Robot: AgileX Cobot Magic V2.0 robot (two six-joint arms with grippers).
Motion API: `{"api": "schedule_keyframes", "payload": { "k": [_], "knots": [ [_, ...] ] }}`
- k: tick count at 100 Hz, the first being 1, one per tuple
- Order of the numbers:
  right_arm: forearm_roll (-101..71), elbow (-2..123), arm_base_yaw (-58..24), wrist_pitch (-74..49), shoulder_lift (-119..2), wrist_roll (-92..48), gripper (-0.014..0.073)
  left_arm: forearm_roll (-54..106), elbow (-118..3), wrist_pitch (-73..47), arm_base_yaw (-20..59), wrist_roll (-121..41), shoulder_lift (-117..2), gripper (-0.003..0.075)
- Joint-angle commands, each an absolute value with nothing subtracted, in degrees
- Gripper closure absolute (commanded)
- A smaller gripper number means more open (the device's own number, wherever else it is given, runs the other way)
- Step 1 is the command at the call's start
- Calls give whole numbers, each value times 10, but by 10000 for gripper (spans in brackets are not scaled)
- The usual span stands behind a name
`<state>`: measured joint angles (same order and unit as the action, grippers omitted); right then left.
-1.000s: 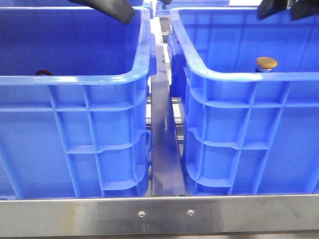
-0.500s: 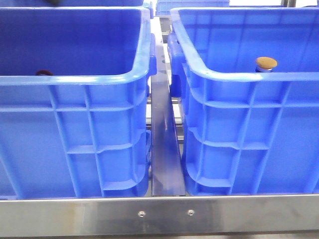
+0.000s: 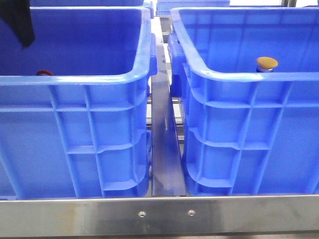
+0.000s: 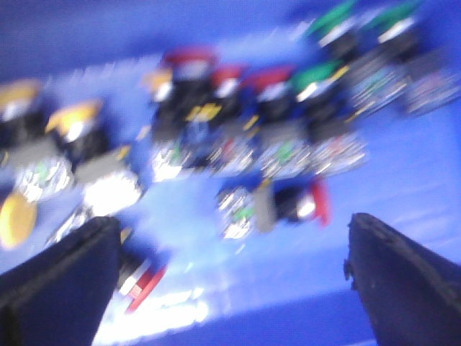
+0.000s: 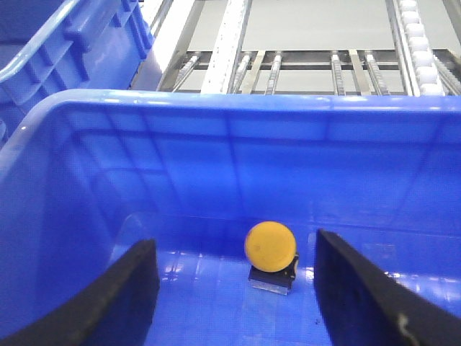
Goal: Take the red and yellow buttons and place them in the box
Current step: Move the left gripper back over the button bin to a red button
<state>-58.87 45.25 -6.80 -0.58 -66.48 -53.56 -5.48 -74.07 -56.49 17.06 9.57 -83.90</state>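
Steel frame rail [image 3: 164,214] runs along the front, two blue crates behind it with a metal divider strip [image 3: 163,144] between them. Front view: left crate [image 3: 75,129] shows a sliver of a dark red cap [image 3: 44,72] just over its near rim; a dark part of the left arm [image 3: 17,25] hangs inside it at the far left. Right crate [image 3: 249,129] holds one yellow button [image 3: 266,63], cap poking above the near rim. Left wrist view, blurred: left gripper [image 4: 230,281] has its fingers [image 4: 61,281] spread wide over the crate floor, holding nothing. Below it lies a loose pile of push buttons: red caps [image 4: 189,58], yellow caps [image 4: 72,115], green caps [image 4: 317,72]; one red button [image 4: 299,203] lies on its side just ahead of the gap. Right wrist view: right gripper [image 5: 234,288] fingers spread, empty; the yellow button sits on the right crate's floor between them, close to the crate's wall. Roller conveyor [image 5: 302,58] beyond the crate.
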Motion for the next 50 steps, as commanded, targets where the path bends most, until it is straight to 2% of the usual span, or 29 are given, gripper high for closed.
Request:
{"api": "schedule_keyframes", "payload": {
  "k": [1,50],
  "knots": [
    [-589,468,-67,11,-648,-539,105,-61,-767,-558,169,107,-840,121],
    [-589,468,-67,11,-648,-539,105,-70,-884,-582,165,108,-978,121]
  ]
}}
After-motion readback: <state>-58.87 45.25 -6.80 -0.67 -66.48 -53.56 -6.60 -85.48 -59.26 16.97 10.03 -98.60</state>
